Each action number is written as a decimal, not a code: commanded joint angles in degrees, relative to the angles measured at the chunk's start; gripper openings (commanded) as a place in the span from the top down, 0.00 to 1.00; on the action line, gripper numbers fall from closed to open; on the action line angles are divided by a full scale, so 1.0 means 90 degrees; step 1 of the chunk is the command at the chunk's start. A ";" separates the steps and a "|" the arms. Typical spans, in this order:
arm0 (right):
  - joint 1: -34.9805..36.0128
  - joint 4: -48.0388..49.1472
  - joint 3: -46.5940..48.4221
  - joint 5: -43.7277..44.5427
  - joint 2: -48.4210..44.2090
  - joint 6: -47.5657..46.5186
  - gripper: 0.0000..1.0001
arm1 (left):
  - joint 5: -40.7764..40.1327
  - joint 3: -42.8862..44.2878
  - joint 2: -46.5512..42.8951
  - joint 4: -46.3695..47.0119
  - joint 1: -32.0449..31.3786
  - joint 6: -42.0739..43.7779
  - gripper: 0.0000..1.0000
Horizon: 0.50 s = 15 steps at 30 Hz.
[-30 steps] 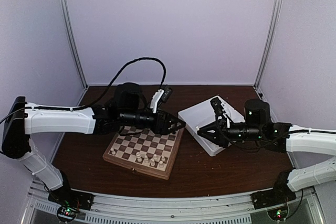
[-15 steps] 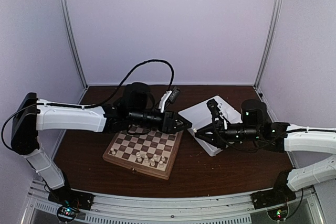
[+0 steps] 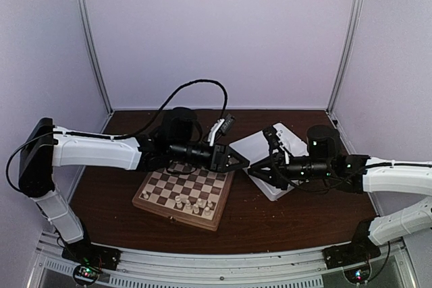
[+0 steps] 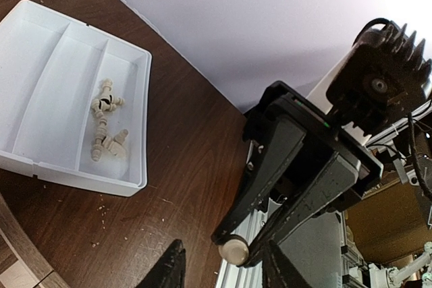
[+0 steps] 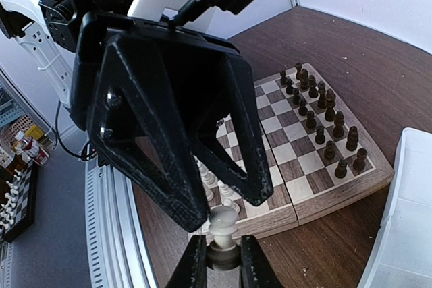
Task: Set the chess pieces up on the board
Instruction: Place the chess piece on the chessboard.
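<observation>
My right gripper (image 5: 221,262) is shut on the base of a cream chess piece (image 5: 223,224), held in the air between the board (image 3: 177,189) and the tray. My left gripper (image 4: 226,269) faces it, open, with one finger on each side of that piece (image 4: 234,249). In the right wrist view one of the left fingers (image 5: 169,166) ends right beside the piece's head and the other ends close by on its other side. From above, the left gripper (image 3: 241,162) and right gripper (image 3: 252,166) meet tip to tip. Several cream pieces (image 3: 192,202) stand on the board's near rows.
A white divided tray (image 4: 40,52) lies right of the board, with several loose cream pieces (image 4: 104,126) in one compartment. Dark pieces (image 5: 324,119) line the board's far rows. The left arm (image 3: 101,153) hangs over the board's back edge.
The left arm has reached further right and its jaws have narrowed. The right gripper has moved left with the piece until the two grippers meet.
</observation>
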 commanded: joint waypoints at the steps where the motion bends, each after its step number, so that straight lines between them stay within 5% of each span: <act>1: 0.0078 0.0102 0.0193 0.0031 0.0027 -0.0130 0.89 | 0.0200 0.0217 0.0102 0.0345 -0.0002 -0.0088 0.65; 8: 0.0103 0.0079 0.0238 0.0044 0.0095 -0.0159 0.90 | 0.0227 0.0270 0.0134 0.0324 -0.0029 -0.0089 0.67; 15: 0.0135 0.0057 0.0234 0.0172 0.0105 -0.0184 0.91 | 0.0327 0.0329 0.0180 0.0312 -0.0037 -0.0083 0.81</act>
